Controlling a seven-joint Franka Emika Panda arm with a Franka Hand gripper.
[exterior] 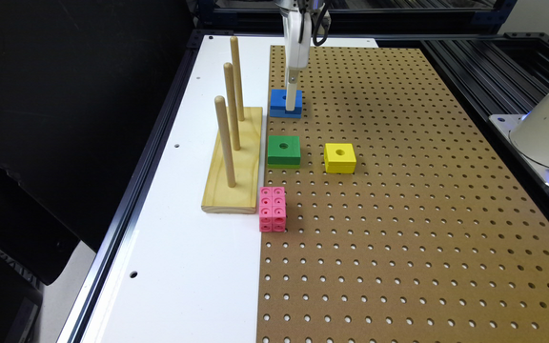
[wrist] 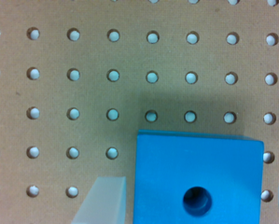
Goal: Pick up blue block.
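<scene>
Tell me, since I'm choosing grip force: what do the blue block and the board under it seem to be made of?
The blue block looks like foam or soft moulded plastic: matte, uniform colour, no grain, slightly rounded edges, though painted wood can't be ruled out. The brown pegboard looks like pressed hardboard: flat, dull brown, a fine fibrous surface, with a regular grid of punched holes.

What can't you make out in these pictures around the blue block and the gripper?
- Exterior view: the gripper covers part of the blue block, so contact is unclear.
- Wrist view: the picture's edge cuts off the blue block and both fingers.
- Exterior view: the frame crops the arm above the gripper.
</scene>
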